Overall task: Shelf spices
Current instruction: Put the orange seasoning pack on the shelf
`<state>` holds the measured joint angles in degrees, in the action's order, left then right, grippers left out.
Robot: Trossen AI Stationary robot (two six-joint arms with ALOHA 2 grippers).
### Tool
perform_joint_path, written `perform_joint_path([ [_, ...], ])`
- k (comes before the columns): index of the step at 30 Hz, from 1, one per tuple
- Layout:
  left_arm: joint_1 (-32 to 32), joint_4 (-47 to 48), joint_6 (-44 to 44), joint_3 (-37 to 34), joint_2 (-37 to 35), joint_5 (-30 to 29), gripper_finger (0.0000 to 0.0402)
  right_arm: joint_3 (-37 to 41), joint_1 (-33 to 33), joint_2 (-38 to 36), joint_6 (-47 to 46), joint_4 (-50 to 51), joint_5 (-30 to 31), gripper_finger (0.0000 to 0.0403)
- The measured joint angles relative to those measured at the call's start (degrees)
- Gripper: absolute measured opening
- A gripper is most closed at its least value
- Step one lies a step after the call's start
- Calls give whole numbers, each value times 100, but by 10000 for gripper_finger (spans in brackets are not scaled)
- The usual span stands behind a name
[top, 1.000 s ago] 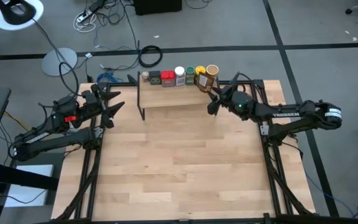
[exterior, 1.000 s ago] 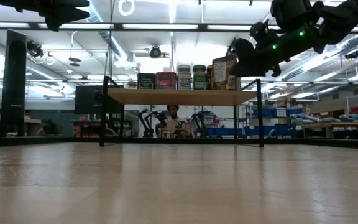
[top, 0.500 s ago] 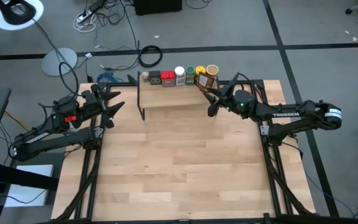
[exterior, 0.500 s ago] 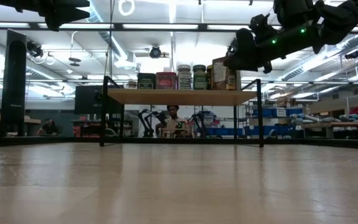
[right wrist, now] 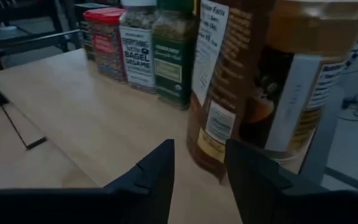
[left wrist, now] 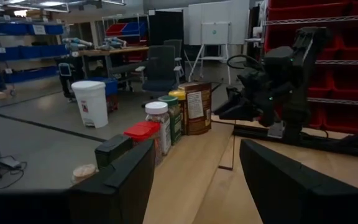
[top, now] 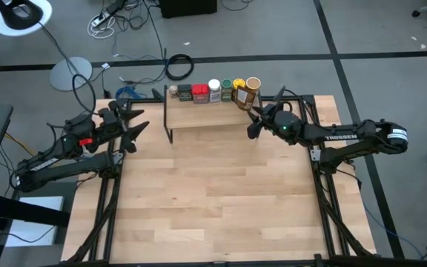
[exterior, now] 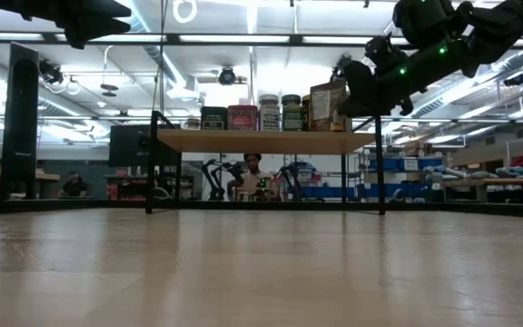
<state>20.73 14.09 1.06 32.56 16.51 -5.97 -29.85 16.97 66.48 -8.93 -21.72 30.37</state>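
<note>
1. Light wood tops the low shelf (top: 206,115) on its thin black legs at the far edge of the table (top: 213,200), and the spices stand in a row along its back.
2. Reading along the row in the high view: a small tan-capped jar (top: 173,91), a dark tin (top: 186,93), a red tin (top: 200,93), a white-lidded jar (top: 214,90), a green jar (top: 227,90) and a yellow-lidded jar (top: 239,93), with a brown canister (top: 245,97) and a tan-lidded jar (top: 253,84) at the right end.
3. The right gripper (top: 256,119) hangs just beside the shelf's right end, close to the brown canister; its wrist view shows its fingers (right wrist: 160,177) parted with a clear gap, holding nothing.
4. The left gripper (top: 133,121) waits above the table's left edge, well apart from the shelf, its fingers (left wrist: 120,180) spread and empty.
5. A person (exterior: 253,177) sits in the room beyond the table, seen under the shelf in the low view.
</note>
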Motion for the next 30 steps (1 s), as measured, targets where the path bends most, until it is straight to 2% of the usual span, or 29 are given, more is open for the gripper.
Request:
perform_joint_path([
  [7, 0, -31, 18, 0, 0, -18, 239, 0, 232, 0, 5, -15, 137, 166],
  [12, 0, -44, 18, 0, 0, -18, 239, 0, 535, 0, 7, -209, -481, 188],
  [17, 0, -53, 19, 0, 0, -16, 239, 0, 648, 0, 175, -524, -1060, 192],
  [25, 0, -154, 18, 0, 0, -16, 239, 0, 649, 0, 256, -710, -1526, 190],
  [30, 0, -197, 18, 0, 0, -14, 239, 0, 649, 0, 256, -727, -1563, 190],
])
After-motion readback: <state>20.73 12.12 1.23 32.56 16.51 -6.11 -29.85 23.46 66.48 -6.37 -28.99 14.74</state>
